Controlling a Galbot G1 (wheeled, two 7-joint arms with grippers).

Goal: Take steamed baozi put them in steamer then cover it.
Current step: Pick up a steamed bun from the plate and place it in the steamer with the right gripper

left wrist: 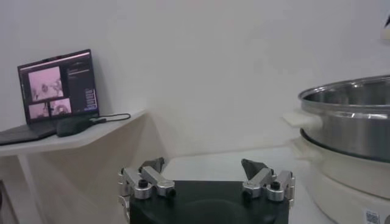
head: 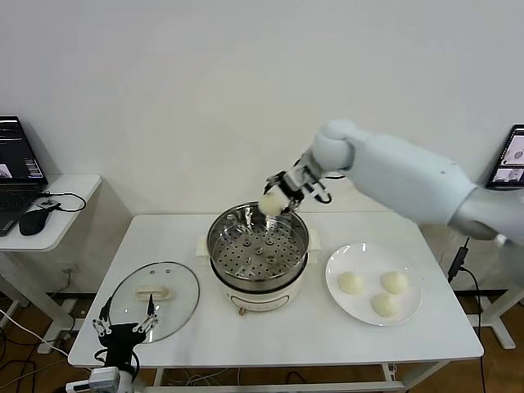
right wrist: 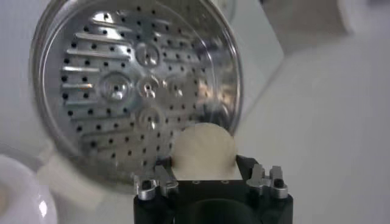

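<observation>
- Right gripper (head: 274, 201): fingers pinching one bun (head: 271, 204), held above the far rim of the steamer (head: 223, 246).
- Steamer: at table centre, perforated basket bare.
- Plate (head: 409, 309): right of steamer, three buns.
- Lid (head: 182, 288): flat, left of steamer.
- Left gripper (head: 125, 323): fingers spread, at the near-left table edge.

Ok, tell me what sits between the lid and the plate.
In the head view, the steamer stands between the lid and the plate; bare table on either side of it.

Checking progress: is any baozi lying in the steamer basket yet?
No: the steamer floor is bare, and the right tool holds a baozi above its rim.
</observation>
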